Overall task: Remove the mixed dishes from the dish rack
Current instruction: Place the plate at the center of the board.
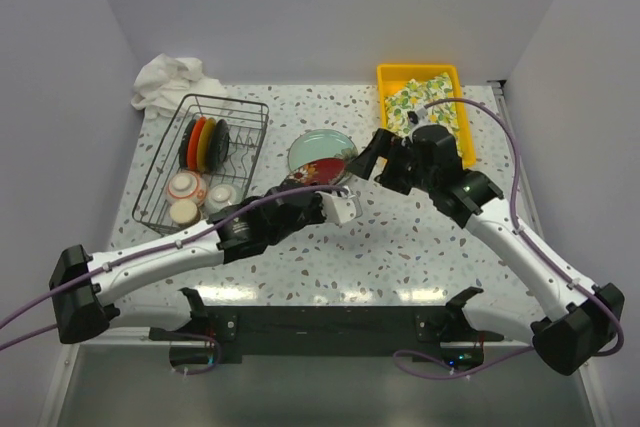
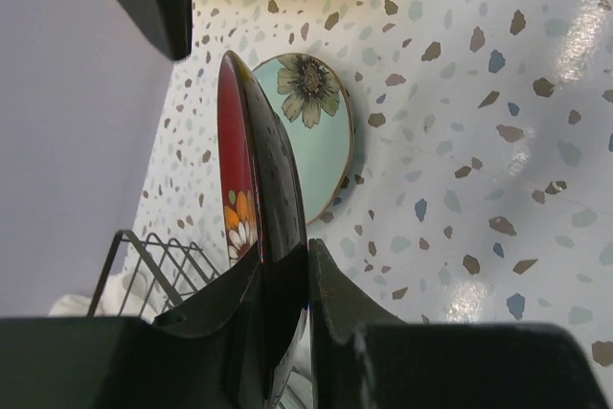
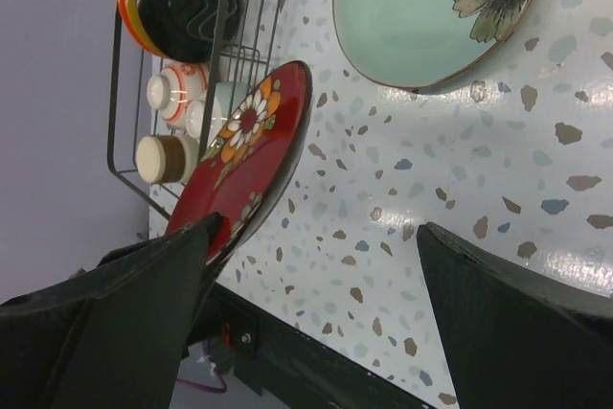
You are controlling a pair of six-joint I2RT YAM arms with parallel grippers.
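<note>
Pale lilac walls (image 1: 330,7) close round a speckled white terrazzo counter (image 1: 400,247). Near its far left corner the dark wire dish rack (image 1: 226,99) holds orange and dark round plates (image 1: 203,142) upright between tines. A pale green flower-painted plate (image 2: 321,150) lies flat mid-counter, likely the base of a stack. The left gripper (image 2: 285,275) clamps the rim of the dark red flowered plate (image 3: 244,155), tilted just beside the green one; the right gripper (image 3: 321,227) hangs wide open and empty, seemingly ready to steady it
</note>
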